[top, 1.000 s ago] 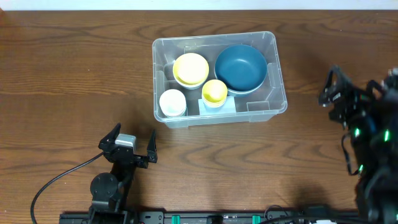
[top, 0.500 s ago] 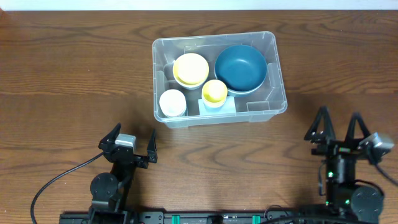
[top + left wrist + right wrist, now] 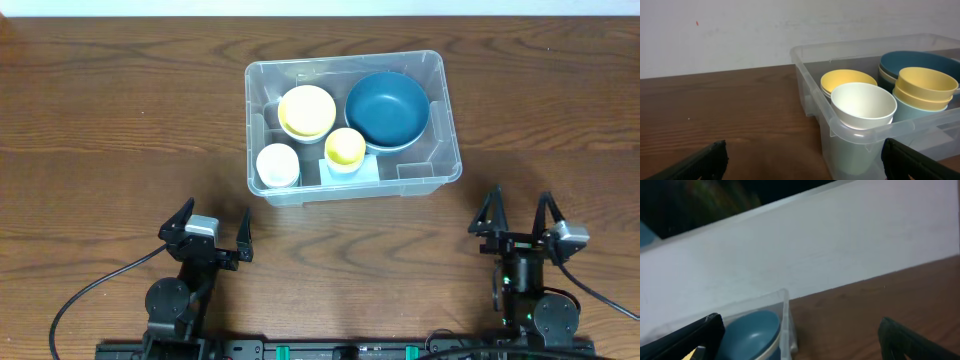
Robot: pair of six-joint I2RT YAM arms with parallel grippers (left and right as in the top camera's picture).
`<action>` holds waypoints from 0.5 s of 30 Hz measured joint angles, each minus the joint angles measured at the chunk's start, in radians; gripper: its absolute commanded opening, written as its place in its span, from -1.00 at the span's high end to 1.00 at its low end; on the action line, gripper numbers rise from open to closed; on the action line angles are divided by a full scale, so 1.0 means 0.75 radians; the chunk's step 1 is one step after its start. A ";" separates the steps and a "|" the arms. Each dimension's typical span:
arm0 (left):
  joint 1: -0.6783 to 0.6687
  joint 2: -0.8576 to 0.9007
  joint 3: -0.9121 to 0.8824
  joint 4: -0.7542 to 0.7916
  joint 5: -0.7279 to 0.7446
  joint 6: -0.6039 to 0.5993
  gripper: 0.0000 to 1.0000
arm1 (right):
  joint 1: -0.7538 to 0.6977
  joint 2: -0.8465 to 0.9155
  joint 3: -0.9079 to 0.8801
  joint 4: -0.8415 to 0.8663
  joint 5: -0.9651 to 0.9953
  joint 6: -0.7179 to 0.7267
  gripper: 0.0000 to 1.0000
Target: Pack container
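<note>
Container (image 3: pixel 345 63) sits ahead of and betw. L gripper (image 3: pixel 215 212) and R gripper (image 3: pixel 517 195), long axis left-right; both jaws gape wide, empty; roughly equally near

Overhead view bright, evenly lit and sharp; right wrist view blurred, dark along its top.

Counter (image 3: pixel 120 120) left of container (image 3: pixel 452 140): bare wood, wide open for passage.
Counter right of container: bare as well, out to the edge of view.
Near strip: free counter between the left end effector (image 3: pixel 215 215), the right end effector (image 3: pixel 517 200) and the container.
Obstacle ahead: the container's near wall and raised rim.
Inside container: top open; blue bowl (image 3: pixel 388 108), large yellow bowl (image 3: pixel 307 110), small yellow bowl (image 3: pixel 345 147) and white cup (image 3: pixel 277 164) crowd the floor; the near right corner is bare.
</note>
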 measured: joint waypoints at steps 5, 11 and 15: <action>0.000 0.000 0.000 0.000 0.000 -0.001 -0.96 | -0.017 -0.003 -0.003 -0.092 -0.028 -0.096 -0.99; 0.000 0.000 0.000 0.000 0.000 -0.001 -0.96 | -0.050 -0.003 -0.026 -0.131 -0.040 -0.162 -0.99; 0.000 0.000 0.000 0.000 0.000 -0.001 -0.96 | -0.051 -0.003 -0.042 -0.207 -0.081 -0.262 -0.99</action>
